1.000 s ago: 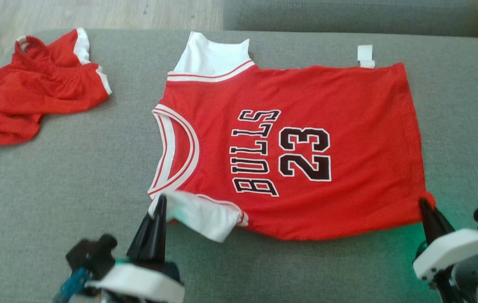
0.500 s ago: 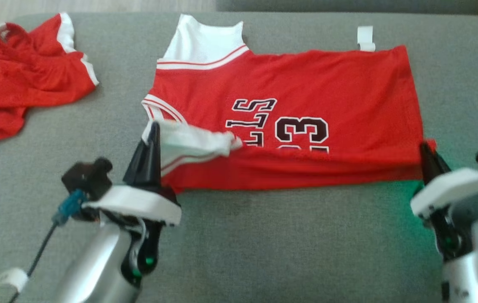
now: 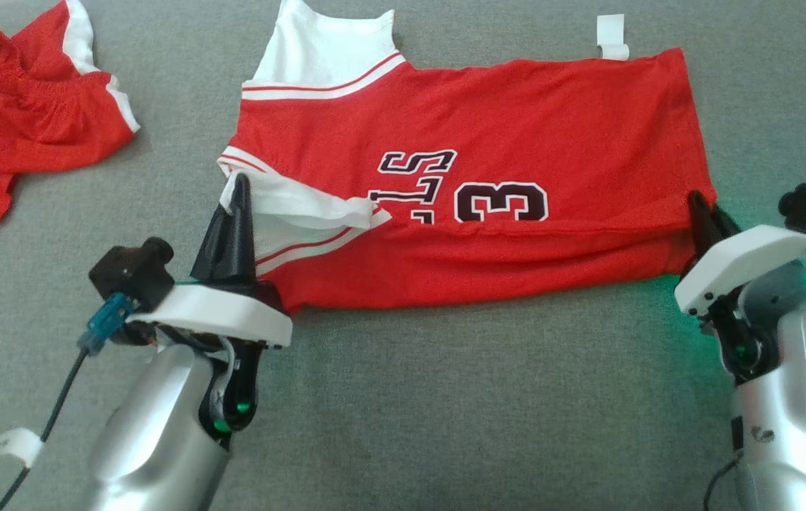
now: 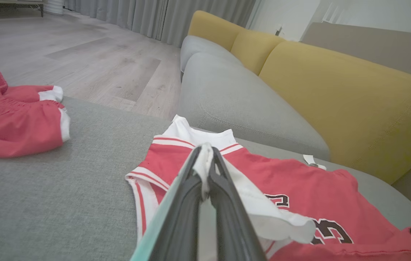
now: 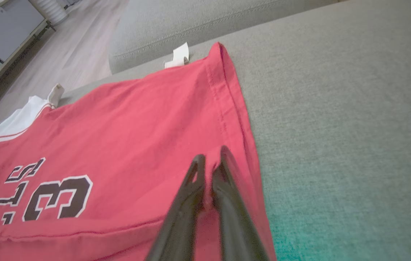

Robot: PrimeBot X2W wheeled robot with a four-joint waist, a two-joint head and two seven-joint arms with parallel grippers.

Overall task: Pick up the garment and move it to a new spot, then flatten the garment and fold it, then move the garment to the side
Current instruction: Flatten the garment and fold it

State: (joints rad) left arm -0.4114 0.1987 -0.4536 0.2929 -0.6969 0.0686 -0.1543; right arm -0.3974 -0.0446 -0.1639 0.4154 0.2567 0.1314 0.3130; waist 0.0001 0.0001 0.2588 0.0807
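While my left gripper [image 3: 239, 184] clamps the white sleeve [image 3: 303, 206] of the red Bulls jersey [image 3: 516, 121] and my right gripper [image 3: 694, 201] clamps its hem corner, its near edge lies folded over on the grey sofa cushion [image 3: 445, 397]; red shorts [image 3: 19, 121] sit far left, yellow backrests [image 4: 335, 94] and wood floor [image 4: 82, 54] beyond.

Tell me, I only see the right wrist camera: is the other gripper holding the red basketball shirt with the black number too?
Observer: Yes, the left gripper is shut on the white sleeve of the red mesh basketball jersey.
Operator: Is anything else lying on the grey fabric cushion?
Observer: A crumpled red garment with white trim lies apart from the jersey, on the robot's left side.
Operator: What's behind the cushion?
Observer: A mustard-yellow sofa back.
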